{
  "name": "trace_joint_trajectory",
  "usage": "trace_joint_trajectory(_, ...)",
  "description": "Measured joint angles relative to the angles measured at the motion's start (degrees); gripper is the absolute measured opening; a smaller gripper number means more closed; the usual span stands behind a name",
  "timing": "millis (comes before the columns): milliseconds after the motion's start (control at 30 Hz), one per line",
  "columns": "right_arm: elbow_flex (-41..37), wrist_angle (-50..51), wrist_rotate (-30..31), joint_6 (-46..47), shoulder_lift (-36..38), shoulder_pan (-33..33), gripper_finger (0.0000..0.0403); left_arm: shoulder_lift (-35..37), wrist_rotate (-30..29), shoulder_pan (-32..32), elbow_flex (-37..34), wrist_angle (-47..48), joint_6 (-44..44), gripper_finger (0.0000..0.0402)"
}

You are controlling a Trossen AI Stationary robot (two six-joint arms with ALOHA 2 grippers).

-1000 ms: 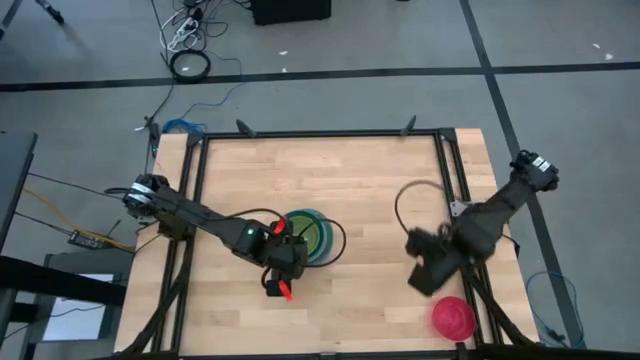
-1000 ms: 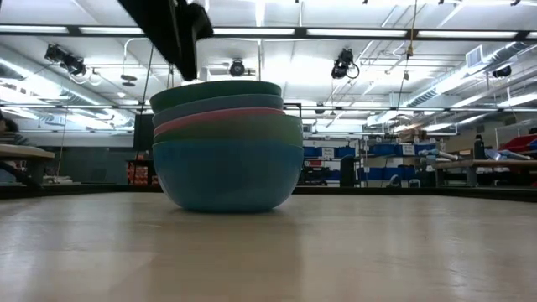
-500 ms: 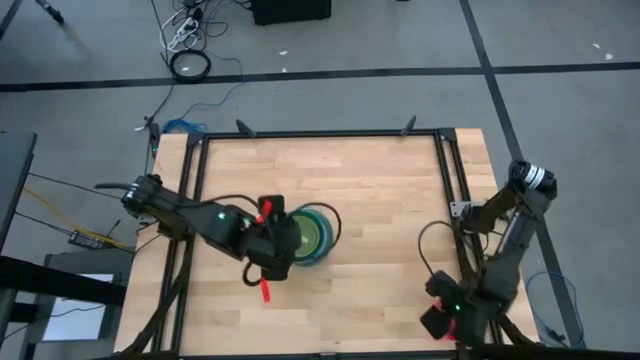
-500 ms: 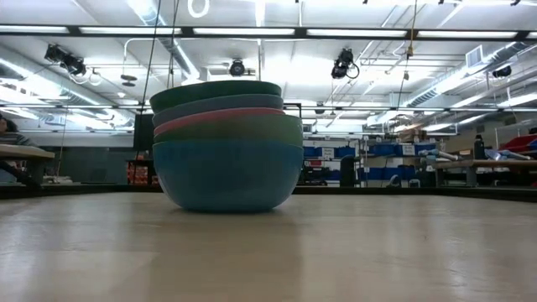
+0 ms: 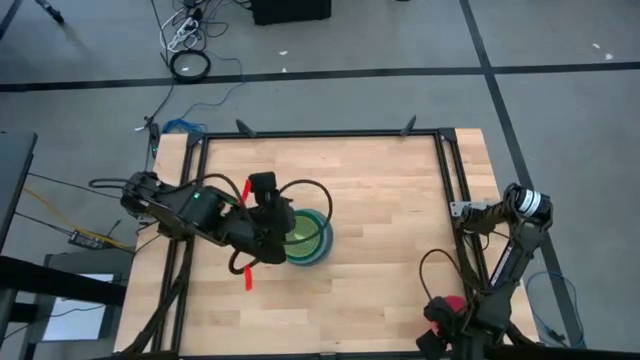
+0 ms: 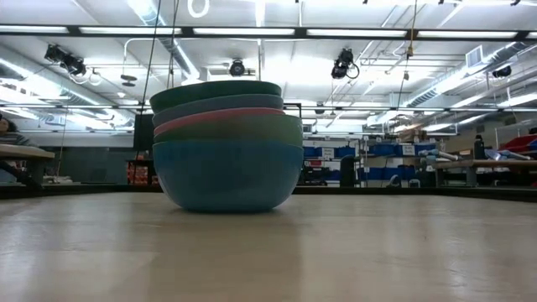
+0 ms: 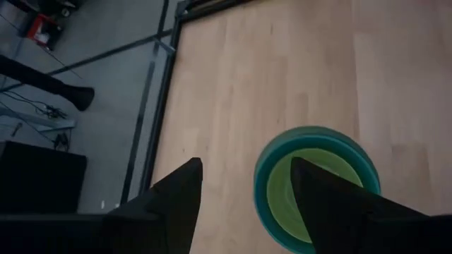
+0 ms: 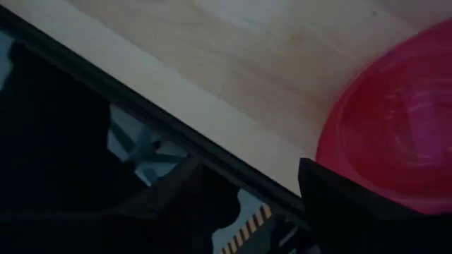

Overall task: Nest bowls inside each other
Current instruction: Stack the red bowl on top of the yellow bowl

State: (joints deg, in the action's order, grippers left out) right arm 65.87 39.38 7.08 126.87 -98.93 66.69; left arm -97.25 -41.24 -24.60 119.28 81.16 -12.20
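Several bowls sit nested in one stack (image 6: 226,151) on the table left of centre, with the light blue one at the bottom. The stack (image 5: 308,238) shows a teal rim and a green inside (image 7: 314,187). My left gripper (image 7: 247,166) hangs open high above the stack's left side (image 5: 270,232) and holds nothing. A red bowl (image 8: 395,127) rests on the wood at the near right corner (image 5: 457,303). My right gripper (image 8: 248,169) is open and low beside it (image 5: 445,318), pointing steeply down. One finger is in front of the bowl; the other is over the table's edge. My right gripper has one finger (image 8: 353,204) in front of the red bowl's near edge (image 8: 332,152), coming from above. I cannot tell whether it touches the bowl. The bowl rests on the table.
A black frame rail (image 8: 176,123) runs along the table's near edge right beside the red bowl. Rails (image 5: 445,180) also border the other sides. Bare wood (image 5: 380,220) lies between the stack and the red bowl. Cables loop from both arms.
My left gripper has risen from just above the stack, out of the low view, drifting toward the table's far edge and tipping closer to level. My right gripper has swung toward the near edge and sunk down to the red bowl, rolling as it went. The stack has not moved.
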Motion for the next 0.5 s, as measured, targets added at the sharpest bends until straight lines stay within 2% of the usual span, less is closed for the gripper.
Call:
trace_joint_trajectory(267,1.2,5.3,-1.4,-1.0,1.3,-0.4,0.0194,0.0,-0.9,0.0,3.0,1.0,-0.1,0.0224)
trace_joint_trajectory(400,3.7,11.7,-3.2,-1.1,1.7,-0.4,0.019,0.0,-0.9,0.0,2.9,1.3,-0.3,0.0224)
trace_joint_trajectory(500,3.1,11.7,-4.3,-0.4,1.7,0.4,0.0192,0.0,-0.8,-0.2,2.8,1.6,-1.3,0.0225)
